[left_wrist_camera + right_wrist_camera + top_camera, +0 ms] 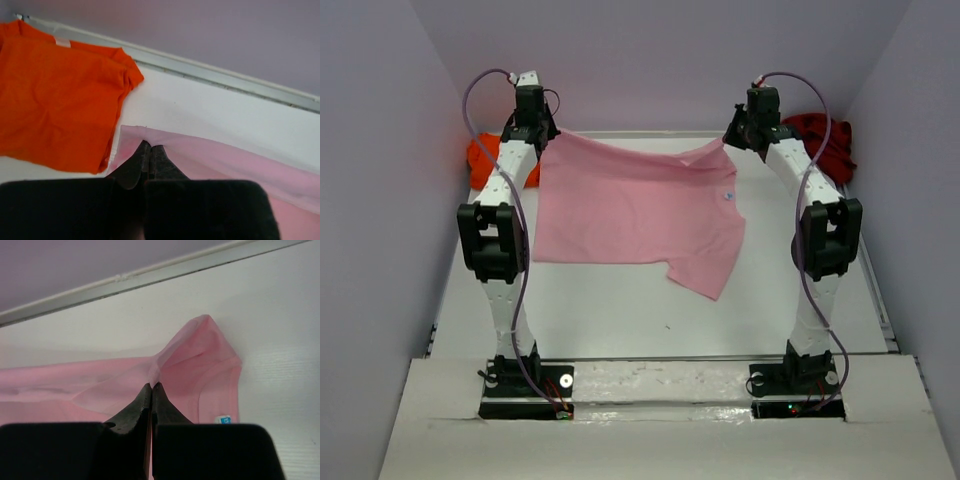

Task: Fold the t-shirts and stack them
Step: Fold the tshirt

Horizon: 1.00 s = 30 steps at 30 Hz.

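pink t-shirt [630, 215], near hem on the table [620, 320]; its far edge runs left to right, one end gripped in the closed left jaws, the other in the right jaws (neither nearer). orange t-shirt [480, 160] and dark red t-shirt [825, 140] lie beyond its far corners.

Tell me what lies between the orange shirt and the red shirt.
The pink shirt, held by the left gripper and right gripper, spans that stretch; the top view shows it.

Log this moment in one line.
pink t-shirt: spread out | left gripper: shut on far-left corner | right gripper: shut on far-right edge | orange t-shirt: far left | dark red t-shirt: far right
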Each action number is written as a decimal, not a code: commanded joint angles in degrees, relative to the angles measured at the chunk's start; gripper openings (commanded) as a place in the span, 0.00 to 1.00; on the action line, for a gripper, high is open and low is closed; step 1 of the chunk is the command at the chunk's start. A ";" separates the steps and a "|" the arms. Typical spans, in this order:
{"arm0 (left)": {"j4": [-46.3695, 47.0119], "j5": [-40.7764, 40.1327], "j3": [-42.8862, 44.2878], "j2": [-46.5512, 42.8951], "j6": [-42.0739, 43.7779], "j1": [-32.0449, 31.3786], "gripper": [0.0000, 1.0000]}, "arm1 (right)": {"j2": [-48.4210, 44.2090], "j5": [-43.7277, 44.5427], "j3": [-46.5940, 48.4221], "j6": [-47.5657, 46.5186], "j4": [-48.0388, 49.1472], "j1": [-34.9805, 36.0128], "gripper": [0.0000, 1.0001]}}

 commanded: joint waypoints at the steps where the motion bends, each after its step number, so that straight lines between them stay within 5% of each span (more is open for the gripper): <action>1: 2.64 -1.13 5.00 4.71 2.07 0.52 0.00 | 6.27 -0.75 8.45 0.00 0.52 0.26 0.00; 6: 0.71 1.24 11.58 13.14 -0.29 1.31 0.00 | 14.10 -4.43 13.73 0.80 0.52 0.26 0.00; 15: 2.29 3.18 10.54 19.31 -0.56 1.66 0.00 | 16.74 -6.64 11.46 1.24 2.71 0.26 0.00; 30: 1.33 2.74 1.58 11.32 -0.65 1.92 0.00 | 7.69 -7.08 1.08 0.01 3.42 0.26 0.00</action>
